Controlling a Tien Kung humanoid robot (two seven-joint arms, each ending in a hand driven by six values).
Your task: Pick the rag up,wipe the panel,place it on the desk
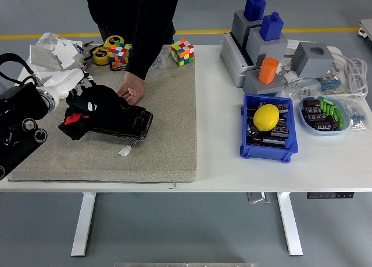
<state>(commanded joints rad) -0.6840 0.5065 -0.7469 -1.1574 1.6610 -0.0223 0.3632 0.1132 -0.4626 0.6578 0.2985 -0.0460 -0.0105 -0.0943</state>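
— Reaching in from the left edge of the frame, the left hand (87, 107) is pressing the rag (93, 104), a bunched black cloth, onto the left end of the panel (131, 123). Confirm?

— Confirmed. The hand is sitting over the cloth, and finger spread cannot be told from this view. A small red patch is showing at the cloth's lower left.

— Where is the panel lying?

— It is lying at centre left of the frame, on the grey mat (168, 145) that is covering the left half of the white table (232, 171). It is a dark glossy slab, angled slightly down toward the right, with a small white connector (124, 152) just beside its lower edge.

— Is anything else touching it?

— A person's hand (132, 91) is resting on the panel's upper edge, just right of the rag. The person is standing at the top of the frame.

— And the right arm?

— It is not appearing anywhere in the frame.
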